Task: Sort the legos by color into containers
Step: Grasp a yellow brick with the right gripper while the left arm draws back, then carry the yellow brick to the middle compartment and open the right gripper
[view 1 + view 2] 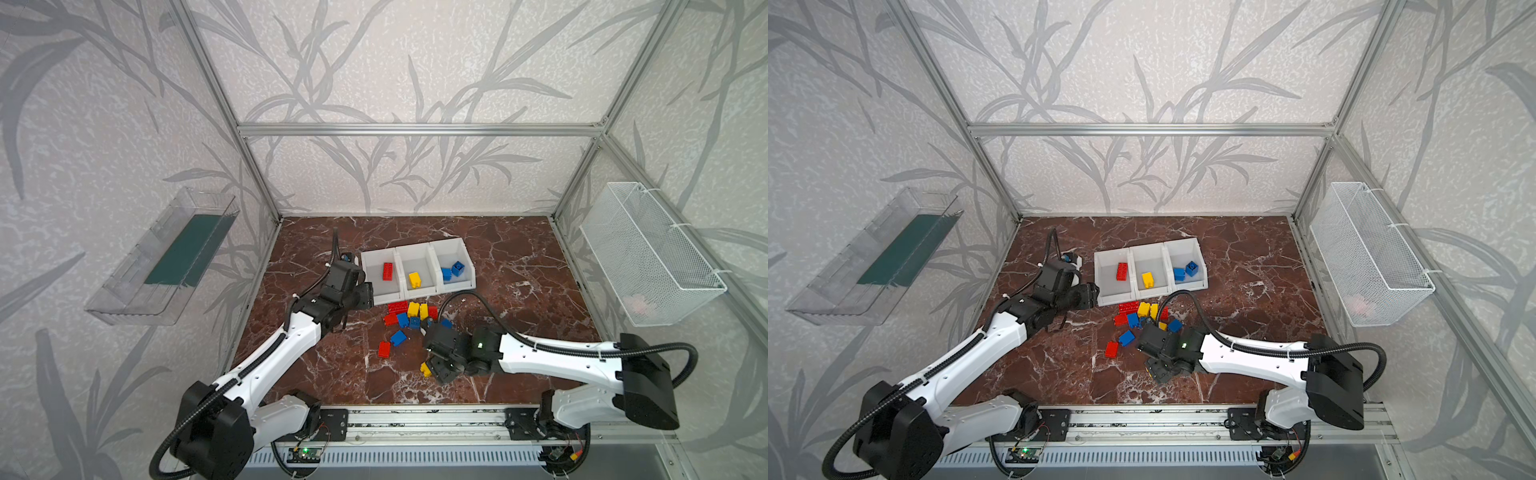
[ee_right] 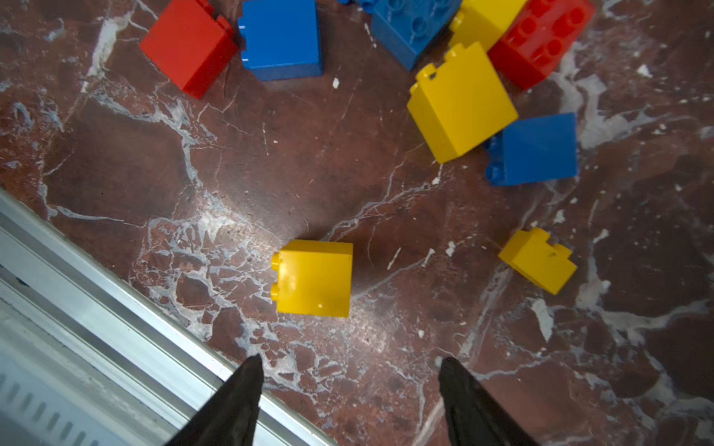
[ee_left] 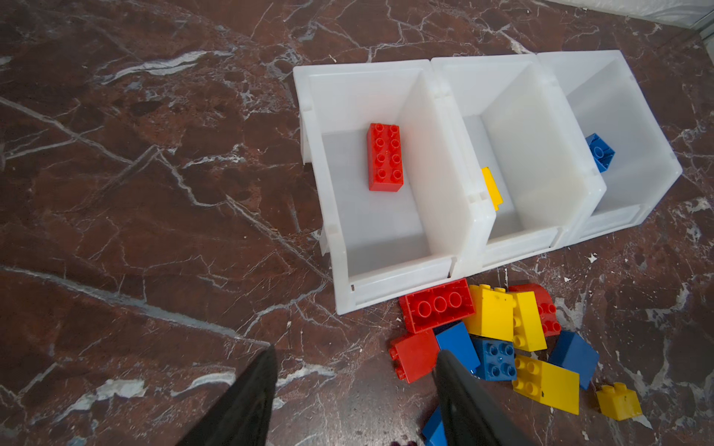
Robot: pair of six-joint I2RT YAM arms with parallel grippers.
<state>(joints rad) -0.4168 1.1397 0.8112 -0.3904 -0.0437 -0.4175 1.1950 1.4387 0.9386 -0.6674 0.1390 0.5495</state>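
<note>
Yellow brick (image 2: 313,278) is lying alone at 6 o'clock from the lego pile (image 1: 409,318), so right gripper (image 2: 349,359) is hovering beside it, jaws apart; left gripper (image 3: 355,349), jaws apart too, is hanging at 8 o'clock from white bins (image 1: 415,255).

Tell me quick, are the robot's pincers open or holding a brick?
Left pincer: open, holding nothing.
Right pincer: open, holding nothing; a yellow brick lies in front of it, untouched.

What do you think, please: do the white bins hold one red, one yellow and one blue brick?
Not quite: the right-hand bin holds two blue bricks, as both top views show; one red brick and one yellow brick is correct.
</note>
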